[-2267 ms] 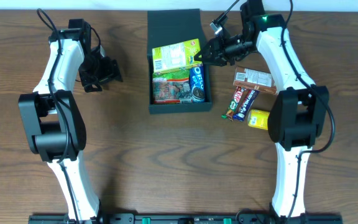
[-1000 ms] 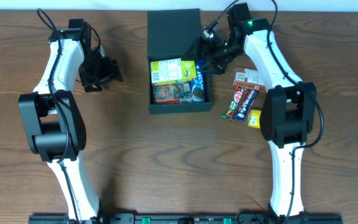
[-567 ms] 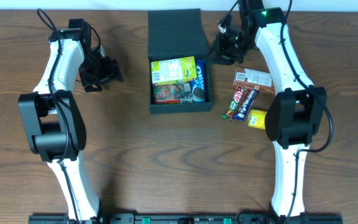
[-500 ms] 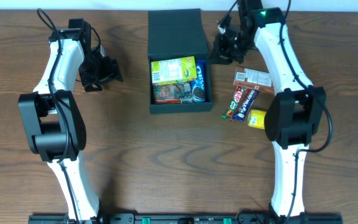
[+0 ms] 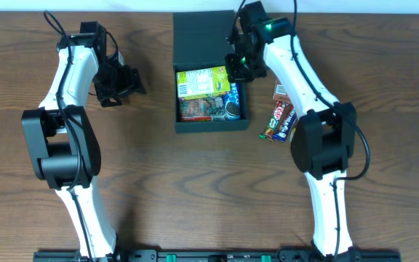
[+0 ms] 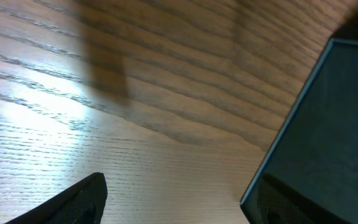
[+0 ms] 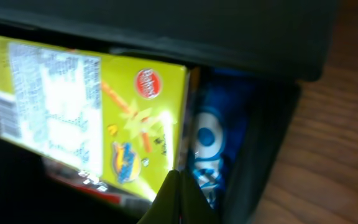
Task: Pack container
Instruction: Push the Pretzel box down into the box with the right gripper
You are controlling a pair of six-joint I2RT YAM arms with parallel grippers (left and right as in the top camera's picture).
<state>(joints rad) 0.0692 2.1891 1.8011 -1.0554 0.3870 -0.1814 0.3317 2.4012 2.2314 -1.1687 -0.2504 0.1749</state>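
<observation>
One container (image 5: 209, 129) was seen near the far middle of the wooden surface (image 5: 195, 189), a dark square box with low walls. Its flat lid (image 5: 205, 35) was folded open and lay flat behind it. Three snack packets were counted inside. A yellow packet (image 5: 204, 80) was laid across the far part of the box. A blue packet (image 5: 232, 98) was tucked along the right wall, just beside the yellow one. A red and green packet (image 5: 201, 109) was laid at the near side, partly under the yellow one. Two tools were seen, one on each arm. The right tool (image 5: 237, 67) was held above the far right corner of the container, over the spot where the yellow and blue packets met. Its fingers were pressed tight together to a point, and nothing was seen held between them. The left tool (image 5: 133, 81) was kept well apart from the container, out to its left, turned toward it. Its fingers were spread wide, with nothing held between them. More snacks were left on the surface to the right of the container. A brown packet (image 5: 278, 90) was mostly hidden by the right arm. Wrapped snack bars (image 5: 280, 121) were laid side by side just below it, partly covered too, so their number could not be told for sure.
</observation>
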